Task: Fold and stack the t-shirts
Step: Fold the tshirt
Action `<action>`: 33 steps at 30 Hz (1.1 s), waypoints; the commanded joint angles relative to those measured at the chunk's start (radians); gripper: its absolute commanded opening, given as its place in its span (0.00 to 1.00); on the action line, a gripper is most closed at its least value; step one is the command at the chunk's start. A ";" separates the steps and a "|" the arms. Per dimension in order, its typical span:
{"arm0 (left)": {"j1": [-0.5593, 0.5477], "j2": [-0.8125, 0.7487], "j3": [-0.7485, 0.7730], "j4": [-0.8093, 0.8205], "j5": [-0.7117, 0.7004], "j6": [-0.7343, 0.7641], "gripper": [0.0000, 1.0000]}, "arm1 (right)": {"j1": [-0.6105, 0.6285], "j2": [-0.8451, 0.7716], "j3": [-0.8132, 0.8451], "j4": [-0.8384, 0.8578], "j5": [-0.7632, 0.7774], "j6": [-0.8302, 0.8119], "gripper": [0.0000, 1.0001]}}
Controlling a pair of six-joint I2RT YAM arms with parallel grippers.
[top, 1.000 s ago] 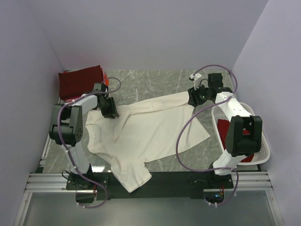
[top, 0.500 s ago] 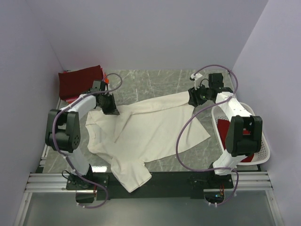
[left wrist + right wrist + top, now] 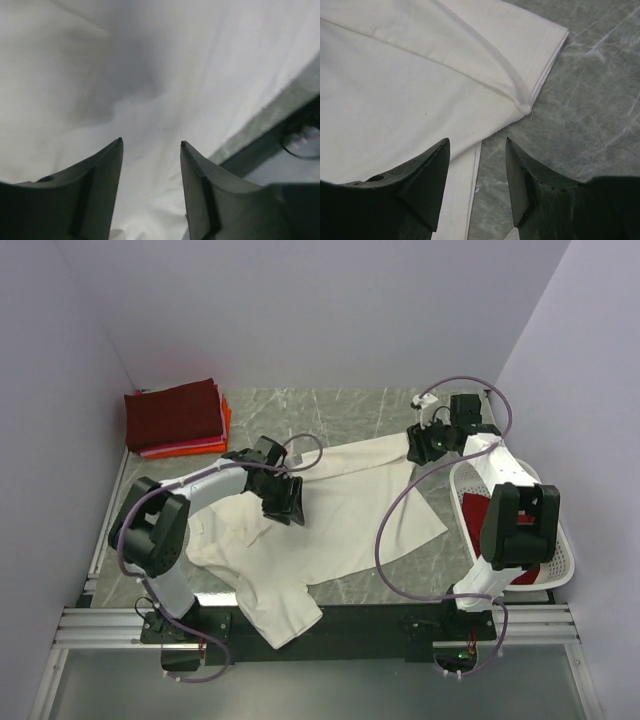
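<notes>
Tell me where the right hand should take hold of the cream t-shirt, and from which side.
Pinch the bottom hem of the cream t-shirt, with the right hand coming down from above. The cloth lies flat, and that free hem borders bare table, so it is probably easiest to get under.

Soft matt cream cloth t-shirt — smooth marbled stone-look tabletop
</notes>
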 commanded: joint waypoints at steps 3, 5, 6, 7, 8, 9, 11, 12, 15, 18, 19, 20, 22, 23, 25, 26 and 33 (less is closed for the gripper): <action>0.055 -0.270 0.040 0.006 -0.433 -0.074 0.61 | -0.006 0.110 0.176 -0.033 0.045 0.068 0.55; 0.139 -0.373 -0.027 0.071 -0.460 -0.130 0.61 | -0.006 0.192 0.244 -0.052 0.061 0.115 0.55; 0.182 -0.402 -0.058 0.092 -0.435 -0.153 0.61 | -0.006 0.222 0.320 -0.064 0.072 0.173 0.55; 0.283 -0.455 -0.093 0.121 -0.414 -0.196 0.60 | -0.006 0.286 0.364 -0.079 0.075 0.197 0.54; 0.334 -0.477 -0.161 0.158 -0.386 -0.215 0.59 | -0.006 0.320 0.408 -0.111 0.086 0.220 0.53; 0.383 -0.497 -0.192 0.178 -0.351 -0.228 0.58 | -0.006 0.350 0.492 -0.133 0.088 0.250 0.53; 0.508 -0.532 -0.259 0.206 -0.329 -0.264 0.55 | -0.006 0.429 0.557 -0.161 0.098 0.289 0.52; 0.549 -0.539 -0.278 0.212 -0.320 -0.270 0.54 | -0.006 0.450 0.614 -0.170 0.103 0.298 0.51; 0.670 -0.539 -0.327 0.252 -0.253 -0.304 0.53 | -0.006 0.545 0.738 -0.225 0.123 0.323 0.50; 0.762 -0.511 -0.353 0.302 -0.172 -0.337 0.51 | -0.006 0.634 0.827 -0.279 0.138 0.336 0.47; 0.767 -0.488 -0.351 0.307 -0.156 -0.339 0.51 | -0.006 0.645 0.841 -0.289 0.140 0.336 0.45; 0.772 -0.473 -0.347 0.306 -0.155 -0.333 0.52 | -0.006 0.656 0.852 -0.308 0.143 0.333 0.45; 0.775 -0.430 -0.336 0.299 -0.148 -0.312 0.52 | -0.006 0.670 0.858 -0.311 0.160 0.330 0.43; 0.776 -0.416 -0.324 0.296 -0.150 -0.304 0.52 | -0.005 0.676 0.860 -0.319 0.166 0.323 0.43; 0.778 -0.375 -0.301 0.289 -0.171 -0.281 0.53 | -0.005 0.706 0.884 -0.346 0.175 0.317 0.43; 0.778 -0.362 -0.295 0.289 -0.177 -0.278 0.53 | -0.005 0.717 0.913 -0.358 0.174 0.315 0.43; 0.781 -0.221 -0.233 0.295 -0.193 -0.252 0.50 | -0.005 0.762 0.935 -0.362 0.164 0.324 0.42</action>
